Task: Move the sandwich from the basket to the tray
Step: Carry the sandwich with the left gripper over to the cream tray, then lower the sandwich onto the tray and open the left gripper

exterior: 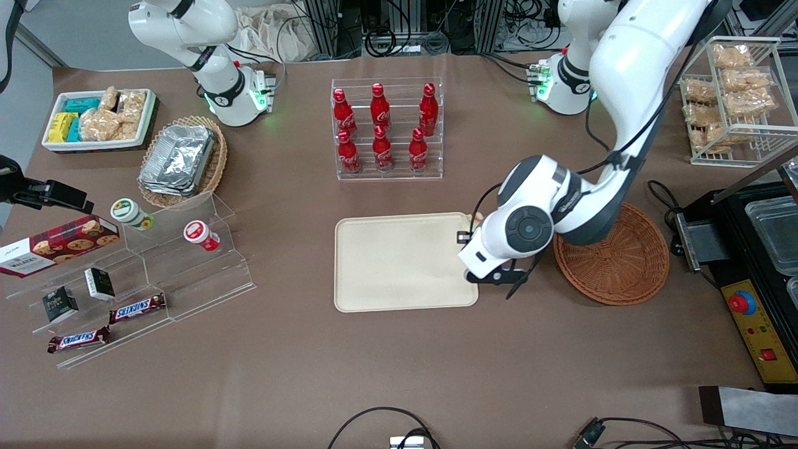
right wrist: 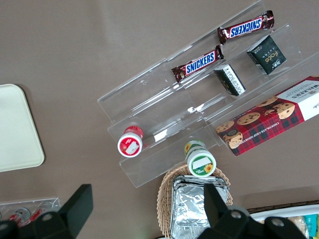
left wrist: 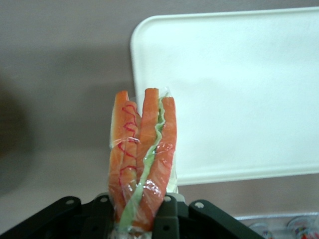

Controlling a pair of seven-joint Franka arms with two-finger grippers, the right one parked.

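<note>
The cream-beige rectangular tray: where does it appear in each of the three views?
Front view: the cream-beige rectangular tray lies mid-table, beside the round reddish-brown wicker basket.
Left wrist view: tray under the gripper, which is shut on the wrapped sandwich wedge.
Right wrist view: one rounded end at the frame edge.
Shared landmark: the tray's rounded corner.

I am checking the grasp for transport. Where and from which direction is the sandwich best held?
As held now: the gripper, over the tray edge nearest the basket, is shut on the sandwich at one end, pads on its broad bread faces. Those flat faces suit two fingers; squeezing the layered edges could likely shift the filling.
</note>
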